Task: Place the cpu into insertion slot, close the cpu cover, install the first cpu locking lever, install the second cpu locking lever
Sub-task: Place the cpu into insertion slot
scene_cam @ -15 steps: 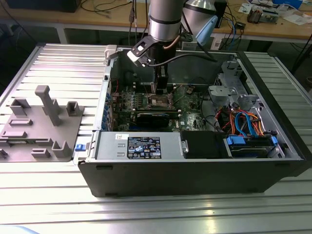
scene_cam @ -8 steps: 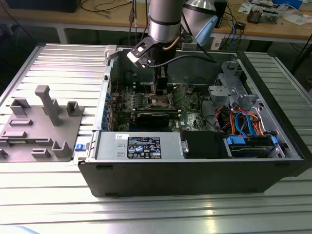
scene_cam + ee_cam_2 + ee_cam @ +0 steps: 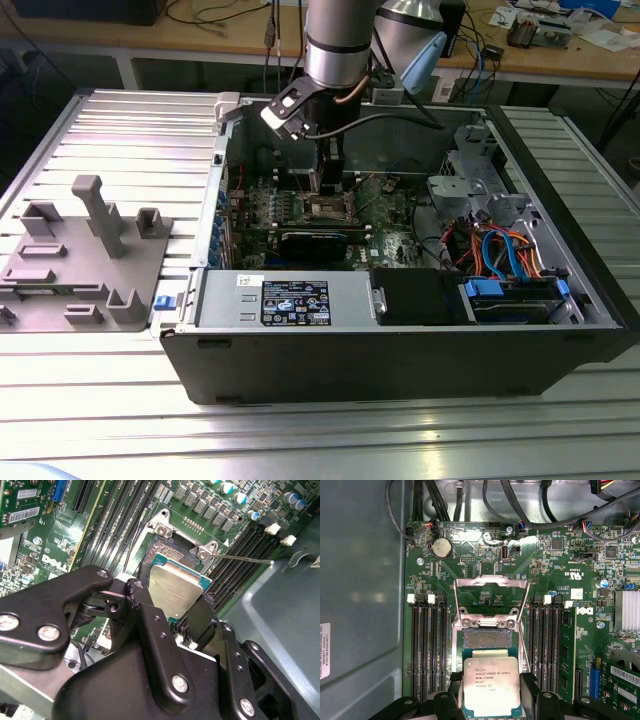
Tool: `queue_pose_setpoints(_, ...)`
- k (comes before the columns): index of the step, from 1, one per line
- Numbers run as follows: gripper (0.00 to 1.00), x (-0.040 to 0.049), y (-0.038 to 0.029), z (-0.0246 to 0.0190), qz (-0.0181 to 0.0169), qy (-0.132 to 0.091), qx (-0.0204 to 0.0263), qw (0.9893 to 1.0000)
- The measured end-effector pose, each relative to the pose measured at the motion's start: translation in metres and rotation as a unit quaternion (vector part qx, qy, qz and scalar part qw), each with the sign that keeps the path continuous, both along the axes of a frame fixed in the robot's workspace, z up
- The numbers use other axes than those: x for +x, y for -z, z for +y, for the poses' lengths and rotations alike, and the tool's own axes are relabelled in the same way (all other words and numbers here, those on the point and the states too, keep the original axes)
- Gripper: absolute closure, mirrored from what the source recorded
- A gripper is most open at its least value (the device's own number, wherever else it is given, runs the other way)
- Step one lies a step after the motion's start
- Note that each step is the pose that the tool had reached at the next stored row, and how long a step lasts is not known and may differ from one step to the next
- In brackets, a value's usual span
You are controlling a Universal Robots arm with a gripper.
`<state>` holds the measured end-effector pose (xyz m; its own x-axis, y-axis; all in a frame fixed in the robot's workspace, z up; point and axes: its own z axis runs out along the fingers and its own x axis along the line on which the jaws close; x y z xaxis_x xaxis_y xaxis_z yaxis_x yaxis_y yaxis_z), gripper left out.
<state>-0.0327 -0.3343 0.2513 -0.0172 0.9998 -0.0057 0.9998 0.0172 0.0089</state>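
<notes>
The cpu (image 3: 491, 685), silver top face up, sits between the black fingers (image 3: 532, 690) of my gripper (image 3: 491, 692), which is shut on it. It hovers partly over the insertion slot (image 3: 487, 639), whose dark contact field still shows beyond the chip's far edge. In the second wrist view the cpu (image 3: 176, 587) is held level over the insertion slot (image 3: 167, 550). The cpu cover (image 3: 490, 581) is swung open, away from the socket. A thin locking lever (image 3: 245, 560) sticks out to the side, unlatched. In the exterior view my gripper (image 3: 330, 190) is low inside the case over the green motherboard (image 3: 385, 215).
Black memory slots (image 3: 427, 650) flank the socket on both sides. A long black card (image 3: 315, 243) lies in front of it. Cables (image 3: 495, 250) and a drive cage fill the case's right side. A grey fixture (image 3: 90, 250) stands on the table left of the case.
</notes>
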Motion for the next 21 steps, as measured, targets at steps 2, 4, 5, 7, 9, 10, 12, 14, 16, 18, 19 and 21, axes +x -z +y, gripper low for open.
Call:
queue_pose_setpoints(2, 0.46, 0.0000, 0.0003, 0.0000, 0.0000, 0.000, -0.0003, 1.0000)
queue_pose_setpoints(4, 0.46, 0.0000, 0.0006, 0.0003, 0.0000, 0.000, -0.0008, 1.0000)
queue_pose_setpoints(5, 0.46, -0.0001, 0.0006, 0.0007, 0.0000, 0.000, -0.0012, 1.0000)
queue_pose_setpoints(7, 0.46, 0.0000, 0.0008, 0.0014, 0.0000, 0.000, -0.0017, 1.0000)
queue_pose_setpoints(9, 0.46, 0.0000, 0.0025, 0.0016, 0.0001, 0.000, -0.0018, 1.0000)
queue_pose_setpoints(10, 0.46, 0.0000, 0.0037, 0.0016, 0.0001, 0.000, -0.0018, 1.0000)
queue_pose_setpoints(12, 0.46, 0.0000, 0.0039, 0.0016, 0.0000, 0.000, -0.0018, 1.0000)
queue_pose_setpoints(14, 0.46, 0.0000, 0.0041, 0.0016, 0.0000, 0.000, -0.0017, 1.0000)
queue_pose_setpoints(16, 0.46, 0.0000, 0.0045, 0.0016, 0.0000, 0.000, -0.0018, 1.0000)
queue_pose_setpoints(18, 0.46, 0.0000, 0.0047, 0.0016, 0.0000, 0.000, -0.0018, 1.0000)
queue_pose_setpoints(19, 0.46, 0.0000, 0.0048, 0.0016, 0.0001, 0.000, -0.0018, 1.0000)
queue_pose_setpoints(21, 0.46, 0.0000, 0.0050, 0.0016, 0.0001, 0.001, -0.0018, 1.0000)
